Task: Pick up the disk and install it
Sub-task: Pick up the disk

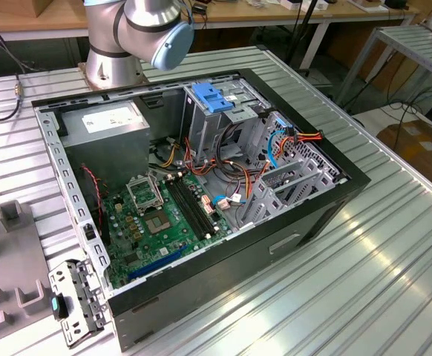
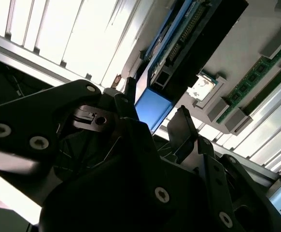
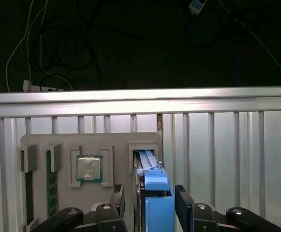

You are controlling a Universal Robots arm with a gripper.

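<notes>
The disk (image 3: 152, 166) stands on its edge in a slot at the rim of the grey holder (image 3: 116, 140), just beside the processor chip (image 3: 89, 168). The gripper (image 3: 150, 192) is spread apart around its blue end, with a thin gap at each finger in both wrist views. Past the holder's edge run bare slats of the table (image 3: 227, 145), while the open computer case (image 1: 335, 194) lies in the middle of the exterior view.

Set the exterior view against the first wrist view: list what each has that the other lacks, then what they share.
Exterior view: an open computer case with its motherboard, and the arm's base. First wrist view: the hand open astride the disk in a grey tray, a processor chip beside it. Shared: the ribbed metal table.
</notes>
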